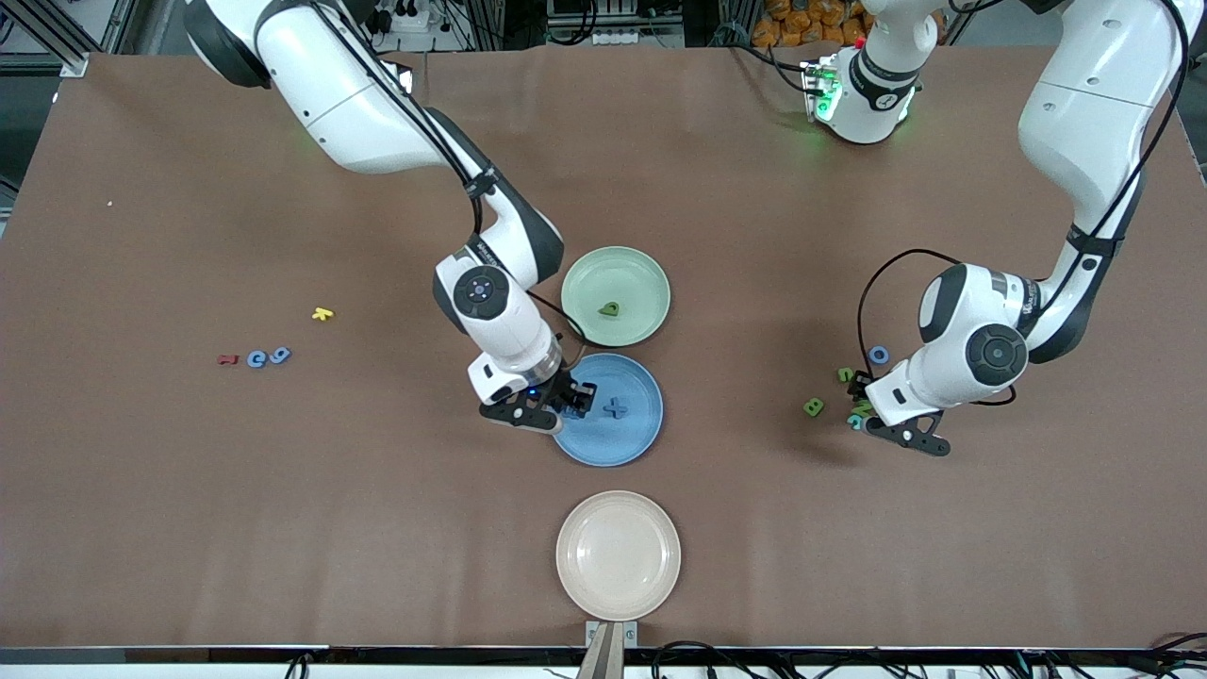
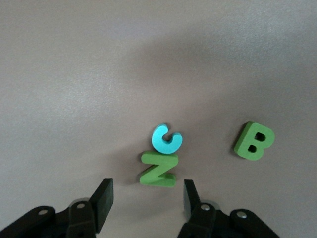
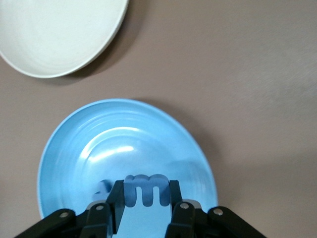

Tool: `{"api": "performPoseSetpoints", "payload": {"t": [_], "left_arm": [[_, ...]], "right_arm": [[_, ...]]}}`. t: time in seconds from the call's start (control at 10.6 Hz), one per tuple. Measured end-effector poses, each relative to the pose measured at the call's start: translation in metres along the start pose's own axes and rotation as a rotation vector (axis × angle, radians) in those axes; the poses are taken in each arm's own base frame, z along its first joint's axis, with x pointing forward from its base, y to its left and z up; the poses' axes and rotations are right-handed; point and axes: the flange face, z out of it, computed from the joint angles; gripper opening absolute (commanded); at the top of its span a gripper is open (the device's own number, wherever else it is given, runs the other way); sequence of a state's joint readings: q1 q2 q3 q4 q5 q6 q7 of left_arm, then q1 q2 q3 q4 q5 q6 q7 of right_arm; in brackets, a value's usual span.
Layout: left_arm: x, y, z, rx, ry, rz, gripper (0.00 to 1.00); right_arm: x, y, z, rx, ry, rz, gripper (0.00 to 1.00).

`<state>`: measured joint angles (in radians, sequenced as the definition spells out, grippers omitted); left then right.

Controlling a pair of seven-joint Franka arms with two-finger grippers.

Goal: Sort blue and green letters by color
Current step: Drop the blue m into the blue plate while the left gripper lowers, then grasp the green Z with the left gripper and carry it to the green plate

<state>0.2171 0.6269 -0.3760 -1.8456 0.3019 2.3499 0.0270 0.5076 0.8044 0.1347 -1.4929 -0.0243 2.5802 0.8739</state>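
My right gripper is shut on a blue letter E and holds it over the blue plate, which also shows in the right wrist view. A blue cross-shaped letter lies on that plate. The green plate holds one green letter. My left gripper is open just above the table, close to a green Z that touches a blue C. A green B lies beside them. In the front view this gripper is at the left arm's end.
A blue O and another green letter lie by the left gripper. On the right arm's side of the table lie two blue letters, a red letter and a yellow letter. A cream plate sits nearest the front camera.
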Motion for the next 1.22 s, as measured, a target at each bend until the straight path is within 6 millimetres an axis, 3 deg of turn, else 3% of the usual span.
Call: {"api": "performPoseSetpoints", "payload": {"t": [0.28,0.66,0.94,1.22], "left_arm": [[0.001,0.001,0.006,-0.005,0.008,0.003,0.63],[0.001,0.002,0.012,-0.010,0.010,0.003,0.60],[0.001,0.002,0.014,-0.012,0.009,0.003,0.54],[0.001,0.003,0.016,-0.014,0.007,0.004,0.50]], "right_arm": [[-0.007,-0.008,0.002,0.003,-0.004,0.052,1.00],[0.007,0.002,0.000,-0.009,0.002,0.082,1.00],[0.044,0.045,0.001,-0.066,-0.010,0.150,1.00],[0.087,0.116,-0.006,-0.113,-0.009,0.250,1.00]]}}
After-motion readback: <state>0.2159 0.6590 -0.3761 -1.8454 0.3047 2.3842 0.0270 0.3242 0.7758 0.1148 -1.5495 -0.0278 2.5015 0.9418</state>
